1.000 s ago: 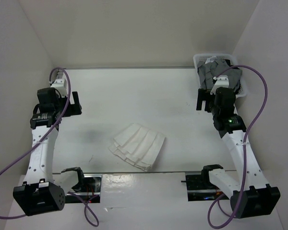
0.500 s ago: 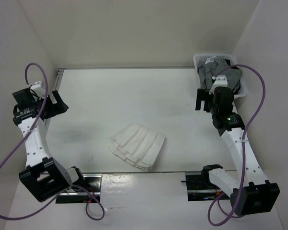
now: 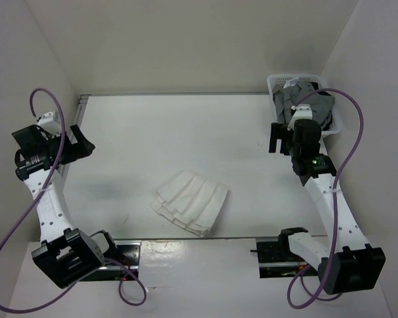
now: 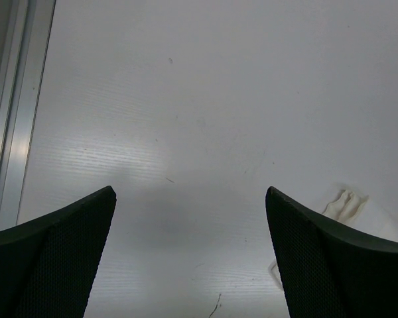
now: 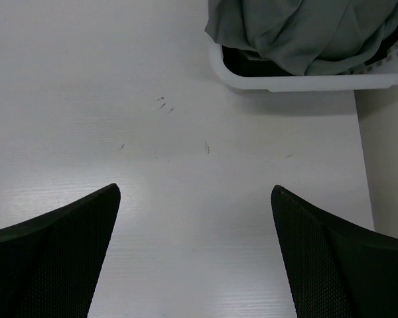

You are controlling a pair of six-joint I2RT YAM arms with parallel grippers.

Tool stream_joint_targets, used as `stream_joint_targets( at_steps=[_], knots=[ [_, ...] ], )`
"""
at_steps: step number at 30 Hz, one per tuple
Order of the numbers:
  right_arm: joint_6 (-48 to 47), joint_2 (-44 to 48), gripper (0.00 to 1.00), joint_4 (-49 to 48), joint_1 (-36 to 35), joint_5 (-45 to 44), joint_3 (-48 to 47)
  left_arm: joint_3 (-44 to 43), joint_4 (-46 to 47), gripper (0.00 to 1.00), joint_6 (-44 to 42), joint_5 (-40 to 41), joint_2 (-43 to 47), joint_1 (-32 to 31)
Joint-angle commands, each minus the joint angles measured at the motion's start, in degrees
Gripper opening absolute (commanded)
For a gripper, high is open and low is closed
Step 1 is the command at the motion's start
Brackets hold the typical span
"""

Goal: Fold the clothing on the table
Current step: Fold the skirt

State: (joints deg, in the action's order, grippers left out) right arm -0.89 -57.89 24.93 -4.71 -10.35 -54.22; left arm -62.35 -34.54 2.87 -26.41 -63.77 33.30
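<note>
Spanning most of the overhead view is the white table [image 3: 186, 126], with a metal strip along its far and left edges.

Left arm [image 3: 46, 199] leans out over the table's left edge. Right arm [image 3: 328, 199] reaches up the right side toward the far right corner. A purple cable loops off each arm.

Skirt [image 3: 191, 203] lies flat on the table, front-centre and a bit left of middle. It's a slanted pleated bundle with stacked layers showing along its left and near edges. It's well apart from both claws and nothing touches it. Left wrist view catches just a corner of it at lower right.

White basket [image 3: 278, 81] sits in the far right corner, with a grey garment [image 5: 298, 33] heaped in it and spilling over the rim.

Left claw [image 4: 189, 191] is spread wide with only bare tabletop between the fingers. Right claw [image 5: 196, 188] is also spread wide and holding nothing, hanging over bare table near the basket.

A few small dark scuff marks [image 5: 163, 103] show on the tabletop near the basket.
</note>
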Motion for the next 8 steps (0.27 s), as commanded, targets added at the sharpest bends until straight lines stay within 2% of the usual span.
stream_joint_targets(
  at_steps=[1, 8],
  knots=[
    [0.45, 0.85, 0.98, -1.46, 0.23, -0.20, -0.98, 0.30, 1.76, 0.99, -1.12, -2.85, -0.47, 0.28],
    [-0.08, 0.85, 0.98, -1.99, 0.23, -0.20, -0.98, 0.30, 0.62, 0.99, -1.64, -3.46, -1.62, 0.28]
  ],
)
